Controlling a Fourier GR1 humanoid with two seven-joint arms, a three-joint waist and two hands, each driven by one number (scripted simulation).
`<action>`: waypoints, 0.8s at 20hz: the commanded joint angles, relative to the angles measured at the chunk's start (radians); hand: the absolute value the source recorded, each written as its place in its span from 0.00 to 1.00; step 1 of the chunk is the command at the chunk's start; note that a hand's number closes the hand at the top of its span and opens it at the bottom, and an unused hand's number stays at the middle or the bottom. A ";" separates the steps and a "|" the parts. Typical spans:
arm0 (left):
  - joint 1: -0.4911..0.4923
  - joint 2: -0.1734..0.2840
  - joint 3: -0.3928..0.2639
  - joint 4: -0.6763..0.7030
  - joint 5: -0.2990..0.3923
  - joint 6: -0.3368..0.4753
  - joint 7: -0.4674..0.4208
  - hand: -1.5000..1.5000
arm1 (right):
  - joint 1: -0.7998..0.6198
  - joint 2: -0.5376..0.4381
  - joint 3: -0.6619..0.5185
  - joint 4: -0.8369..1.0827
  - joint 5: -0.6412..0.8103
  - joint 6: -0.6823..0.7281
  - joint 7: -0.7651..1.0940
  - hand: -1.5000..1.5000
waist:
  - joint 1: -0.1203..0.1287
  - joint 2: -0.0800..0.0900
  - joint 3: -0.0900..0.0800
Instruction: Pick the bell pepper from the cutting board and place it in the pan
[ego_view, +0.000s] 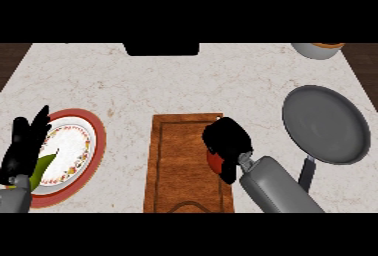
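1. Your right hand (227, 140) curls round the red bell pepper (215, 163) at the cutting board's (181, 165) right edge.
2. Pan (325, 131) sits nearby, to the right on the worktop (184, 80).
3. Left hand (26, 145) rests released over the plate (77, 150).

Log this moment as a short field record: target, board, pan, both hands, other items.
target: red bell pepper, at the cutting board's right edge, mostly hidden
cutting board: wooden, counter centre
pan: grey, nothing in it, right of the board, handle toward the robot
right hand: fingers curled over the pepper
left hand: open, resting over the plate
plate: red-rimmed, at left, something green on it
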 joint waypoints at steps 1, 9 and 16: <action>0.034 -0.003 0.025 -0.024 0.014 0.019 0.020 0.50 | 0.164 -0.223 -0.188 -0.047 -0.061 -0.084 -0.025 1.00 | -0.077 -0.011 0.005; 0.109 0.019 0.094 -0.007 0.036 0.037 -0.007 0.50 | 0.300 -0.575 -0.674 -0.059 -0.314 -0.278 -0.295 1.00 | -0.159 -0.026 0.007; 0.080 -0.014 0.031 -0.046 0.008 0.032 0.000 0.50 | 0.433 -0.677 -1.022 0.025 -0.653 -0.300 -0.700 1.00 | -0.074 -0.004 0.004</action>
